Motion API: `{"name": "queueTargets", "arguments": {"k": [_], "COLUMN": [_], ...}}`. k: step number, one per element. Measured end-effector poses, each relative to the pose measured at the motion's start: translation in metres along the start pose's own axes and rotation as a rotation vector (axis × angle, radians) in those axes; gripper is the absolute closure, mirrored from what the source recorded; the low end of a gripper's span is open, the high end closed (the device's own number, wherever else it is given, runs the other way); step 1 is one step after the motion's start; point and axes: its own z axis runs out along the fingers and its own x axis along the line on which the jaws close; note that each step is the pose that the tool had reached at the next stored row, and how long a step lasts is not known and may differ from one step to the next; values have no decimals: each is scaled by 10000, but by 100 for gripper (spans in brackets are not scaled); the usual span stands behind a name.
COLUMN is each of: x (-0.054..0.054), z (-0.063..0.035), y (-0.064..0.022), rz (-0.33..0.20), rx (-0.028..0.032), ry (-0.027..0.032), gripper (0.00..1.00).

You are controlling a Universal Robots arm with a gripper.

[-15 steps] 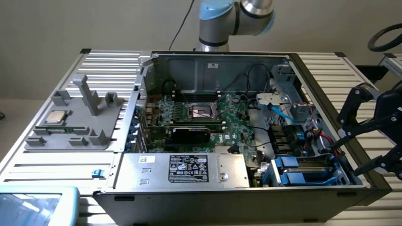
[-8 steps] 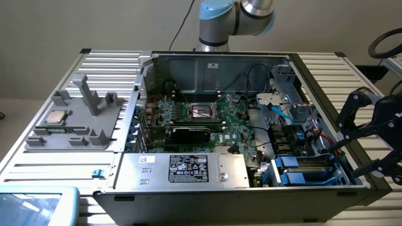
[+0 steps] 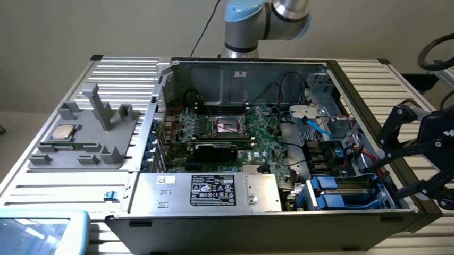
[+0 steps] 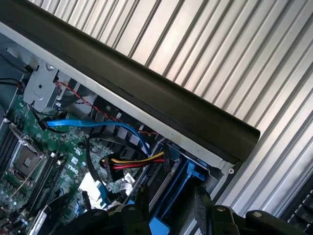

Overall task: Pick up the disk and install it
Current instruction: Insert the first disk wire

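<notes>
1. The gripper point(image 3: 397, 156) has its fingers point(image 4: 201, 208) spread wide, with nothing pinched between them.
2. The disk point(image 3: 341, 194), told by its blue side rails, lies in the drive bay point(image 3: 307, 197) at a corner of the computer case point(image 3: 234, 234). Its labelled face is mostly hidden, so I cannot tell whether it is fully seated.
3. From the gripper, the disk lies just ahead of and below the fingertips, toward the inside of the case. In the wrist view its rails run forward through the gap between the fingers. Its long axis therefore seems to follow the gripper's reach, alongside the case wall point(image 4: 146, 93), not across it.
4. The arm point(image 3: 262, 21) rises beyond the far side of the case. The gripper hangs over the side wall, tilted down and inward at the bay.
</notes>
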Motion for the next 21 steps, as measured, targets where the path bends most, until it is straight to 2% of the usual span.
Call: {"name": "queueTargets", "arguments": {"k": [2,3,4,5,8,12,16,18,21], "x": [-33,-53,-77,-102,-150,-151,-161,-170,-191], "z": [0,1,4,8,46,50,88,123,170], "y": [-19,-30,-43,-56,-76,-77,-76,-74,-57], "rz": [-42,-60,-73,-81,-95,-96,-129,-137,-144], "rx": [-154,-217,-265,-295,-343,-348,-473,-503,-530], "ry": [280,395,482,534,597,604,830,883,932], "gripper": [50,50,50,50,50,50,50,50,50]}}
